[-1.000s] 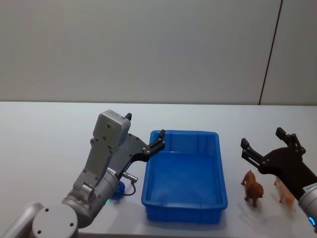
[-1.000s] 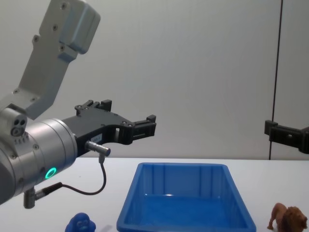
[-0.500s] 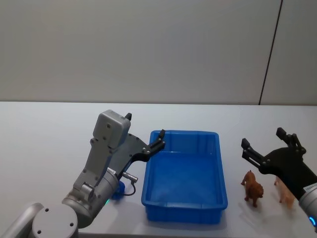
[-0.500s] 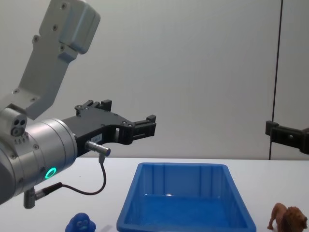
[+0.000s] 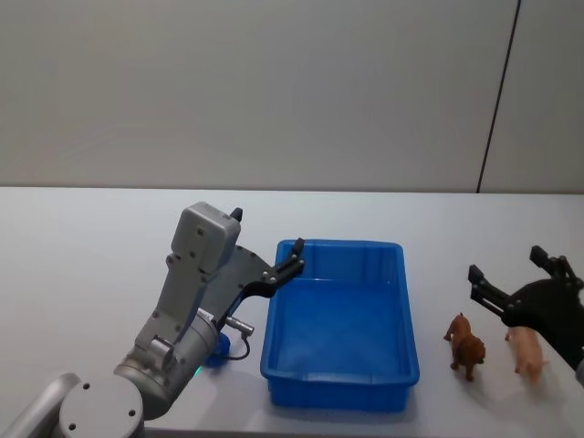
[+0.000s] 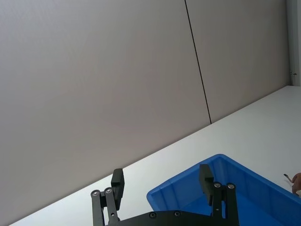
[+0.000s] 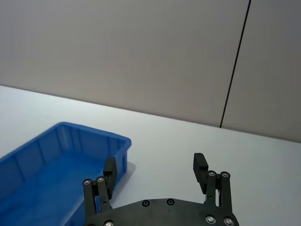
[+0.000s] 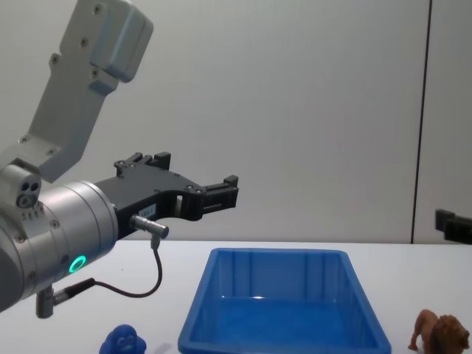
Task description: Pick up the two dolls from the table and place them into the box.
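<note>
Standing on the white table (image 5: pixel 82 265) before a grey wall (image 5: pixel 274 91): lion (image 5: pixel 466 345), pig (image 5: pixel 526 352).

counted: one brown lion (image 5: pixel 466 345), one pink pig (image 5: pixel 526 352), one blue box (image 5: pixel 338 395), one small blue figure (image 8: pixel 123 342), one white table (image 5: pixel 82 265).

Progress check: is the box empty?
Empty: the box floor is bare. Left gripper hovers at its left; lion and pig stand on the table at its right, near the open right gripper.
</note>
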Tool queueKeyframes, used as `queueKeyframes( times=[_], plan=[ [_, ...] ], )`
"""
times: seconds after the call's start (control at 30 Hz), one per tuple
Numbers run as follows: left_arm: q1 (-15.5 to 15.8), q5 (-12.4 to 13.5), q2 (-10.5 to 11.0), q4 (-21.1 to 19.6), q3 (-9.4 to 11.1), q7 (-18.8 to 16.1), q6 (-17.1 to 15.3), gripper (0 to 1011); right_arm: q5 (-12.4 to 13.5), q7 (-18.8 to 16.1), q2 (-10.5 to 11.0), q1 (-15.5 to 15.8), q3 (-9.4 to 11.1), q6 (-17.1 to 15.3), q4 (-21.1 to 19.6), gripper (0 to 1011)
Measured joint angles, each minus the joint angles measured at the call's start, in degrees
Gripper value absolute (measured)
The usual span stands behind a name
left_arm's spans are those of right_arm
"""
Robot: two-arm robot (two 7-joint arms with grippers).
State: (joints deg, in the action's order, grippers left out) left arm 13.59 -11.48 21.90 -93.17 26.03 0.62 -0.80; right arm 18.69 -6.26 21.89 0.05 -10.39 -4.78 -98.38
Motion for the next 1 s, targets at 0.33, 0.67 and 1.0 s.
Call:
queueKeyframes(
  times=[0.33,0.67,1.0],
  plan=[
    [0.00,0.00,0.00,0.00,0.00,0.00,0.00,1002,1.28,-1.42,2.03,-0.23,1.73,-3.97,2.22,1001],
    [0.00,0.00,0.00,0.00,0.00,0.00,0.00,1002,1.27,-2.41,3.29,0.01,2.54,-7.70,3.90,1001],
    [0.00,0.00,0.00,0.00,0.00,0.00,0.00,1002,0.68,-2.96,3.86,0.38,2.76,-10.88,5.00,1001]
  ],
)
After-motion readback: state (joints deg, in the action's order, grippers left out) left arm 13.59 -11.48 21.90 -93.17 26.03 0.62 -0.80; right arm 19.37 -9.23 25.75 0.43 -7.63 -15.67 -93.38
